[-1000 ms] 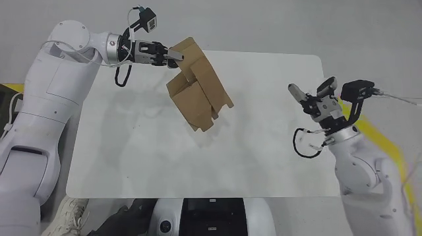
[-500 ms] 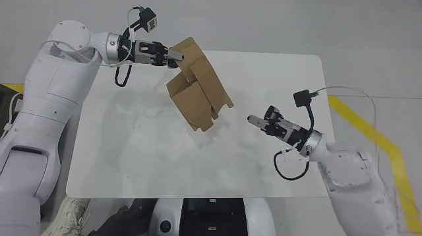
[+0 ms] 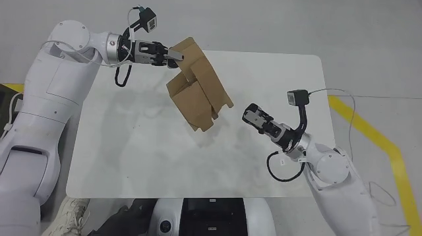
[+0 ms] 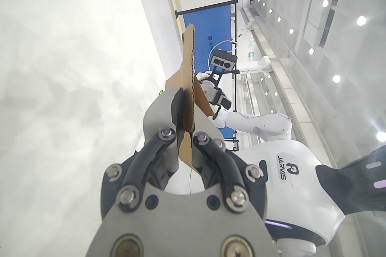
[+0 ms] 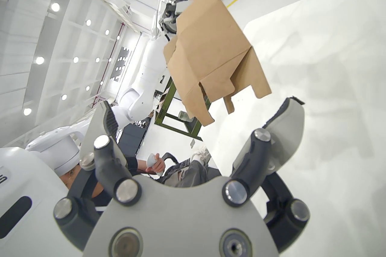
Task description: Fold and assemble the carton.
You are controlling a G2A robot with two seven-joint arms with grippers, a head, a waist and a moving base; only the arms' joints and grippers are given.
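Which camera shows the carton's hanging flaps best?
Right wrist view: the carton faces it, flaps plain. Top view sees it from above; left wrist view shows one edge clamped in the left gripper.

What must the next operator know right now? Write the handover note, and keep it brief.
Left gripper: shut on the carton by an upper flap, holding it over the table.
Right gripper: open and empty, beside the carton's lower flaps, not touching them.
Done: carton gripped and partly opened; its flaps hang loose.
Left: fold the flaps in and finish the box.
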